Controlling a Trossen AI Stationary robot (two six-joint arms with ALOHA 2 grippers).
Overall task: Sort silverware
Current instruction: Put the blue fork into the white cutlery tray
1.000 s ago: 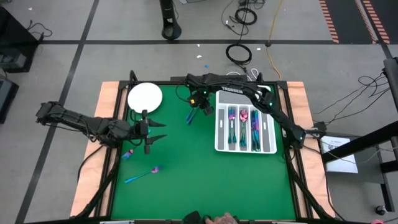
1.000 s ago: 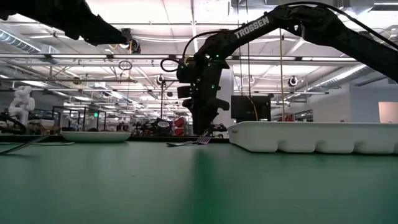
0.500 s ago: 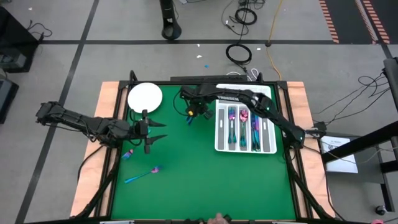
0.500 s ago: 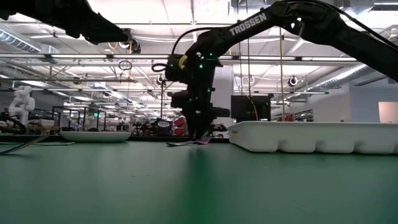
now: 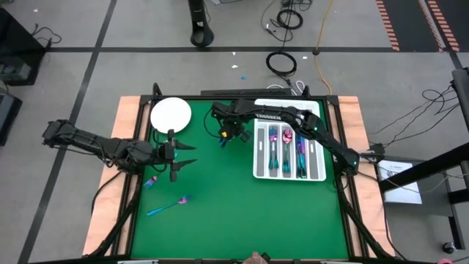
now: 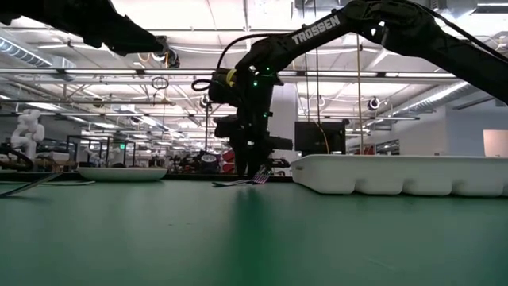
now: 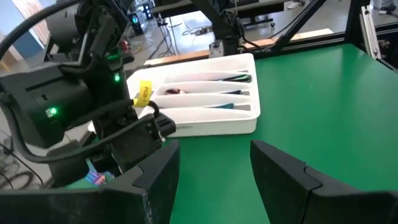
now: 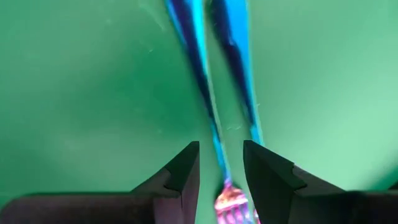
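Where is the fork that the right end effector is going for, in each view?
High view: slim blue iridescent metal fork on the green mat, just left of the white compartmented tray.
Low view: lying flat left of the tray.
Left wrist view: cannot tell; the tray shows.
Right wrist view: between the right end effector fingers.
Shared landmark: the tray.

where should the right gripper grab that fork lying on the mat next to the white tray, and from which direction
Take the fork at its slim neck just behind the pink tines, coming straight down from above. It lies flat on the green mat, so only a top approach fits. The right gripper already straddles that spot with open fingers; a second blue handle lies close alongside, so keep the fingers clear of it.
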